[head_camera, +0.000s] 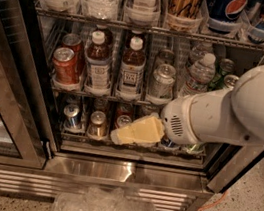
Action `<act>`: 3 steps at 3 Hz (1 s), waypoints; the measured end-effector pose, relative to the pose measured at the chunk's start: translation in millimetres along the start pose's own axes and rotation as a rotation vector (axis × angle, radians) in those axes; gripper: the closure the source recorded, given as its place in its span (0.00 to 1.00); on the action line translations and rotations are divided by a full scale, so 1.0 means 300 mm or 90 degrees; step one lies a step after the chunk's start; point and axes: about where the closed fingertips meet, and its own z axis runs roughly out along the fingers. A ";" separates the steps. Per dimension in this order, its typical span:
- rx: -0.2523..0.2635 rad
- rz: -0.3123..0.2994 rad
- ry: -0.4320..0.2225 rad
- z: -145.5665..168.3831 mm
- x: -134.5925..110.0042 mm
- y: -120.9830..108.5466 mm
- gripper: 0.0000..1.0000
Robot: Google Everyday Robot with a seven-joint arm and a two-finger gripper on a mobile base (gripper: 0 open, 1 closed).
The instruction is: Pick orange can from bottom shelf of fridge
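A crumpled clear plastic bag (103,210) is lying on the floor before the fridge (125,173). Above the steel base, the claw (126,134) is hovering at the front of the bottom shelf (85,138) — how far open, I cannot tell. The orange can (98,125) is standing just beside the claw's tip, between a blue-and-silver can (73,116) and a red can (123,120).

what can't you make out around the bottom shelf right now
- Camera view: the gripper hangs in front of the bottom shelf and covers most of the red can.
- Shelf contents further right: hidden behind the white arm.
- The orange can, left of the gripper: label too dark to read.
- The fridge: top cut off by the upper edge.
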 end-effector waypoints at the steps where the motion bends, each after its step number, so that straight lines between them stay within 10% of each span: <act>1: -0.026 0.067 -0.023 0.161 0.058 0.133 0.00; 2: -0.053 0.149 -0.027 0.342 0.116 0.266 0.00; 3: -0.012 0.167 -0.034 0.440 0.164 0.305 0.00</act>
